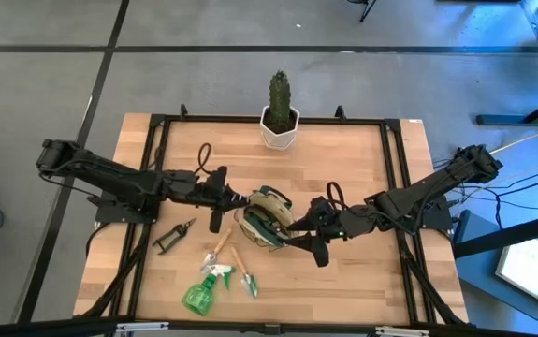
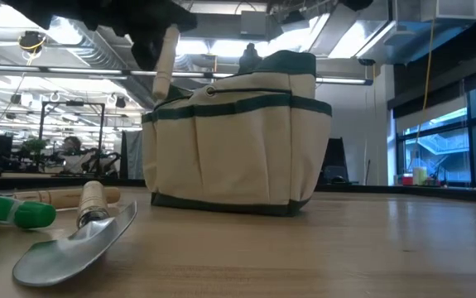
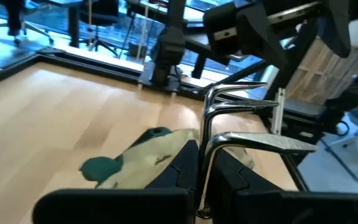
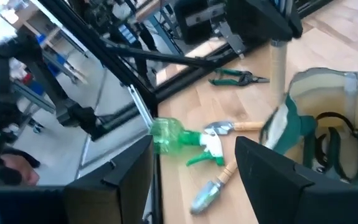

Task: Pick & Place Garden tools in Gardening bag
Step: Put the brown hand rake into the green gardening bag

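The olive-and-tan gardening bag point(image 1: 264, 217) stands upright on the table's middle, mouth open point(image 4: 328, 118). My left gripper point(image 1: 224, 197) hovers at the bag's left rim, shut on a silver fork point(image 3: 244, 124) with a wooden handle point(image 2: 167, 58). My right gripper point(image 1: 313, 239) is open at the bag's right side point(image 4: 194, 162); I cannot tell whether it touches the rim. The pruning shears point(image 1: 173, 236), two wooden-handled trowels point(image 1: 217, 248) point(image 1: 245, 271) and the green spray bottle point(image 1: 201, 292) lie on the table at the near left. My left gripper pinches the fork's metal neck point(image 3: 205, 146) between its two shut fingers, just behind the tines. The fork is lifted clear. Its wooden handle point(image 4: 278, 62) hangs down over the bag's left rim, and the tines point(image 3: 253, 142) stick out beyond the fingers.
A green cactus in a white pot point(image 1: 280, 112) stands at the far edge's middle. A black frame runs around the tabletop point(image 1: 390, 168). Bare wood lies to the right of the bag point(image 1: 362, 271). In the low view a trowel blade point(image 2: 72, 244) lies close at the left.
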Controlling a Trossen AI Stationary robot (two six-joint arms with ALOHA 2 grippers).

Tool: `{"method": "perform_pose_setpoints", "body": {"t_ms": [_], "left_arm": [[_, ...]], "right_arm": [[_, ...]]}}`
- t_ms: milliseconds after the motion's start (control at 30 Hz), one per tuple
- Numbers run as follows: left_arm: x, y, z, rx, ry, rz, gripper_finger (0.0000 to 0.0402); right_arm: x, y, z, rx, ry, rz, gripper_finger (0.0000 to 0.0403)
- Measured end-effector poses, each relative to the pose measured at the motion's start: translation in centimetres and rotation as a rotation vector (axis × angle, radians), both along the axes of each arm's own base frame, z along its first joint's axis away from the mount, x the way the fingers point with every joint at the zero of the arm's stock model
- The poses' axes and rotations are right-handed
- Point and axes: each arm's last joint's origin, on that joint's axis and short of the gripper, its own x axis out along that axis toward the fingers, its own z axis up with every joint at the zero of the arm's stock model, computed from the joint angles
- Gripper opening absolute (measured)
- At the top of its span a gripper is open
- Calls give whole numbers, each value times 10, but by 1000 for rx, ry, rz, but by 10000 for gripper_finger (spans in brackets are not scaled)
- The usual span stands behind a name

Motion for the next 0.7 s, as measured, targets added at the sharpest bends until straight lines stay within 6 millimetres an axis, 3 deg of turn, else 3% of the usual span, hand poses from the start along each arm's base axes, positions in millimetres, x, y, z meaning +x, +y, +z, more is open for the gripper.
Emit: {"method": "perform_pose_setpoints", "body": {"t_ms": [233,567,700], "left_arm": [[0,-2,2,-8,-16,0,6],[-3,-17,6,-18,-63,-4,6],[-4,-21,6,8,-64,32,6]], "right_arm": [[12,-24,-20,-32,156,-1,228],[44,-74,-37,75,194,60,230],[59,-83,-47,109,163,74,237]]}}
